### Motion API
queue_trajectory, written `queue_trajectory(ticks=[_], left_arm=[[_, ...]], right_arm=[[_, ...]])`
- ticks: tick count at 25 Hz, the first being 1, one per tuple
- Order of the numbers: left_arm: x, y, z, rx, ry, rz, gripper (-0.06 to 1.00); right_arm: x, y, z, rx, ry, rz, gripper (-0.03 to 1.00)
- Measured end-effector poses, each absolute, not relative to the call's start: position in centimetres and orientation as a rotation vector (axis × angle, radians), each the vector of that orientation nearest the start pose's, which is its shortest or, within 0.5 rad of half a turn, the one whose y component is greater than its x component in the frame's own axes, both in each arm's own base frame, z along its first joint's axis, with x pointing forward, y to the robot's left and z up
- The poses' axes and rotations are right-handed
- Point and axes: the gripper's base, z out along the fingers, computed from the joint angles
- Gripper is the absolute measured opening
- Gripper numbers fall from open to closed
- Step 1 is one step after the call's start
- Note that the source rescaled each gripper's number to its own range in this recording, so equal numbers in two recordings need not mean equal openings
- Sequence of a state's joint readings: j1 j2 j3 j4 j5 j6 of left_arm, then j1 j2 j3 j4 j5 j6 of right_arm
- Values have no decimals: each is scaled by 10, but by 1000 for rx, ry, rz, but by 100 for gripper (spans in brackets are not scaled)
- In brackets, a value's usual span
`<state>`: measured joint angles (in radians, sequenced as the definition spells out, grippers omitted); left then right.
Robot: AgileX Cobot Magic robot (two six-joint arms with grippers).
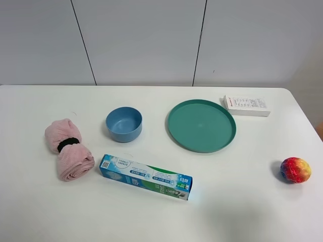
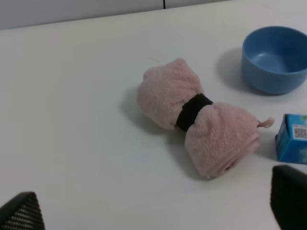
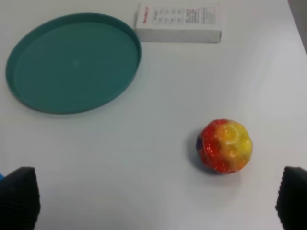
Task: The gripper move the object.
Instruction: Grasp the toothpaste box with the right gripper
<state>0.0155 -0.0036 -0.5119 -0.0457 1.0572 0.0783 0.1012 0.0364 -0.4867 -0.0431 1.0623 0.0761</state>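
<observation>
The long blue-and-white toothpaste box (image 1: 145,177) with a green end and a QR code lies flat at the front middle of the table. Neither arm shows in the exterior high view. In the left wrist view the left gripper (image 2: 153,211) is open and empty, and the box's blue QR end (image 2: 292,139) lies just beyond one of its fingertips (image 2: 290,201). In the right wrist view the right gripper (image 3: 156,201) is open and empty, its fingertips (image 3: 19,196) spread wide, and it is well apart from the box.
A rolled pink towel (image 1: 68,149) with a black band lies left of the box. A blue bowl (image 1: 123,124) and a teal plate (image 1: 174,136) stand behind it. A small white box with red print (image 1: 247,106) is at the back right. A multicoloured ball (image 1: 295,170) is at the right.
</observation>
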Motion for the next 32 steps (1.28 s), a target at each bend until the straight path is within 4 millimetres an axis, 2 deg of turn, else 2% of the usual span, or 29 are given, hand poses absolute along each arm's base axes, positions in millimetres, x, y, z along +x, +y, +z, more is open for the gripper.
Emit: queue_trajectory(ticks=[6,13,16,21,23,32], left_arm=[[-7,-4,281,66,2023,5,100],[-7,-4,281,66,2023,5,100],[-7,-4,281,66,2023,5,100],[-7,-4,281,66,2023,5,100],[-7,-4,281,66,2023,5,100],[-7,-4,281,66,2023,5,100]], right_arm=[[30,0,298,-1,2215,76,100],[58,3,351,8,2221,83,99],[66,6,369,15,2209,108,93],[89,14,381,12,2303,177,90],[101,20,382,-52,2347,200,90],[161,74,384,-629,2432,253,88]])
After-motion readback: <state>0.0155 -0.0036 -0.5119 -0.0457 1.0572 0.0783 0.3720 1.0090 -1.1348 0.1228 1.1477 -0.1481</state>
